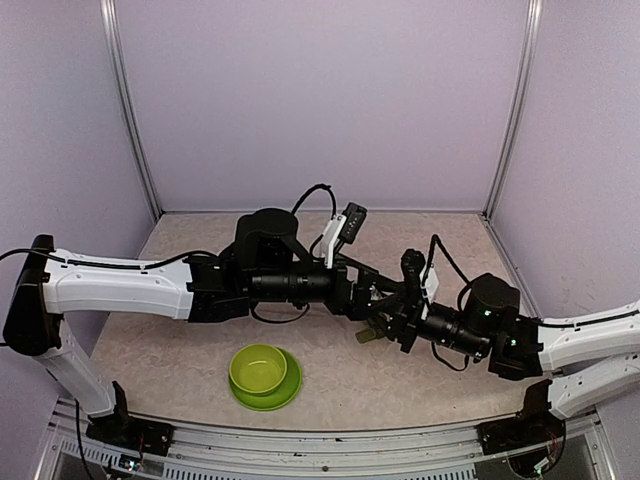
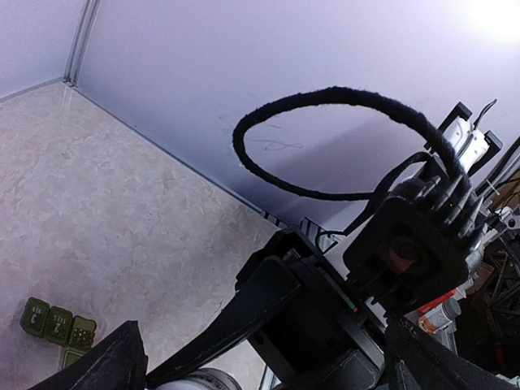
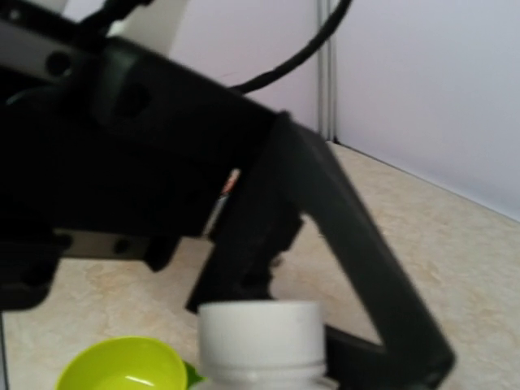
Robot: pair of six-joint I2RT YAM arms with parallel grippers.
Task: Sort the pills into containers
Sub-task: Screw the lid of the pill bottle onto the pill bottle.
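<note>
Left wrist: pill box [image 2: 57, 322], near end hidden behind a dark finger [image 2: 114, 364]; contents too small to tell.
Right wrist: white bottle [image 3: 260, 341] blurred, body cut off at bottom edge; lime bowl [image 3: 122, 372] likewise cut off.

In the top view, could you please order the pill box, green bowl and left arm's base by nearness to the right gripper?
1. pill box, close by the right gripper, mid-table.
2. green bowl, toward the near edge.
3. left arm's base, near-left corner.
</note>
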